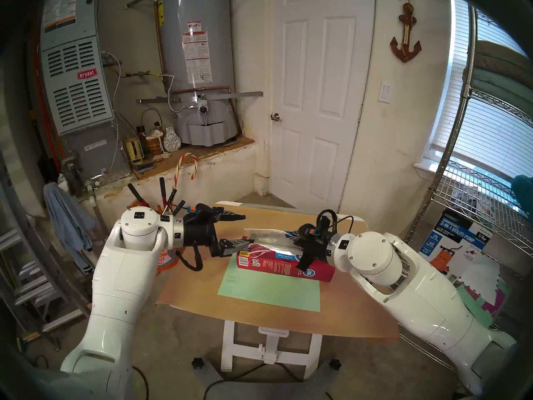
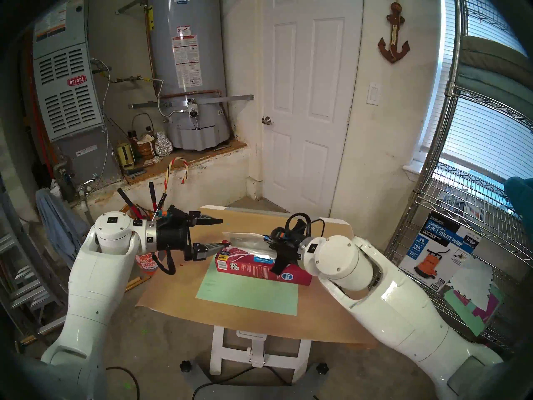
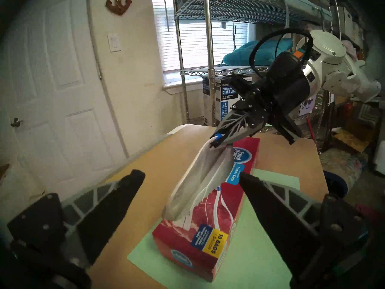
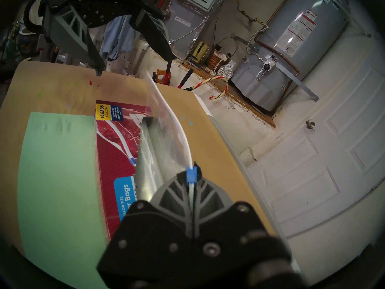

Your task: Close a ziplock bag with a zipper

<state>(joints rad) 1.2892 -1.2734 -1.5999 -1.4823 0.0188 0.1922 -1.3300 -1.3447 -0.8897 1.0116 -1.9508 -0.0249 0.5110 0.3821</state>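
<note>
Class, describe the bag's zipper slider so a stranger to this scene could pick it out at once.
Find the red box on the table; a ziplock bag rises from it. Follow its white strip to the shut right gripper: the zipper is the tiny blue tab there.

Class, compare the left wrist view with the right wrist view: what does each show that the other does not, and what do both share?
Left wrist only: the whole right gripper from outside, the wire shelving and the window behind it.

Right wrist only: the water heater, and the left gripper with its jaws spread wide.

Both: the ziplock bag rising from the red freezer-bag box, its blue zipper pinched in the right gripper, and the green sheet.
</note>
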